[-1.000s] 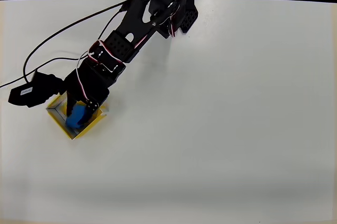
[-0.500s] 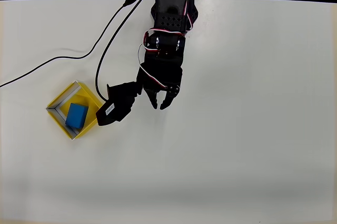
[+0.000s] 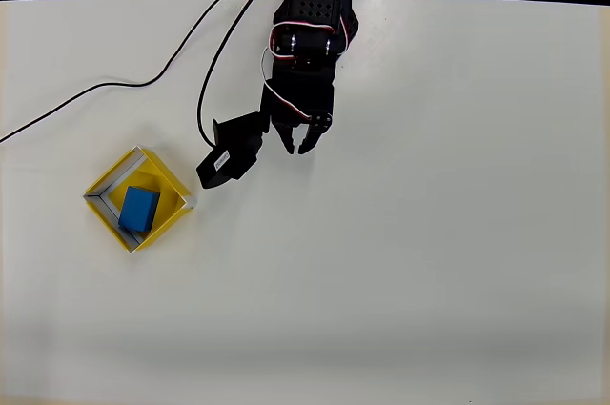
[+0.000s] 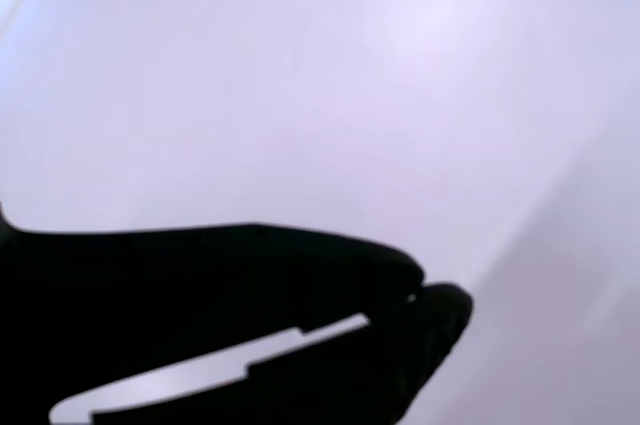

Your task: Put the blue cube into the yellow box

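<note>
One Blue Cube Sat in the Yellow Box

The blue cube [image 3: 139,209] lay flat inside the yellow box [image 3: 107,179], a shallow square tray. The black gripper [image 3: 298,146] hung over the white bench [image 3: 429,233], well apart, up and right of the box. Its jaws looked nearly closed, holding nothing.

The cube [image 3: 139,209], a small bright-blue block with plain faces, lies flat on the floor of the box [image 3: 107,177], slightly long in shape and resting toward the lower left wall in the overhead view. The box is a shallow, open-topped yellow tray with pale rims, turned diamond-wise at the table's left side.
</note>
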You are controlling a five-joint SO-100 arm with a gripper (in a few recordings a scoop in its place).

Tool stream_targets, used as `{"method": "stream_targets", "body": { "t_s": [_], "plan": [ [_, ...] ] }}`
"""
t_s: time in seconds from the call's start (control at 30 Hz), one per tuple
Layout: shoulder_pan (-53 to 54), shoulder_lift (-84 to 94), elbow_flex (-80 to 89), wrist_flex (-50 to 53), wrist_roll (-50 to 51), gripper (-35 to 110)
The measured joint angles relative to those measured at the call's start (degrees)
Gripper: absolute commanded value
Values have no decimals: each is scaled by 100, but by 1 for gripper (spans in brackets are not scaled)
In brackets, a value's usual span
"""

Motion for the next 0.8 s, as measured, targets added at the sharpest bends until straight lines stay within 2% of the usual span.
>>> {"method": "stream_targets", "body": {
  "t_s": [0.3,0.8],
  "plan": [
    [0,1389,1107,659,-44,0],
    [-18,1406,1362,1310,-281,0]
  ]
}}
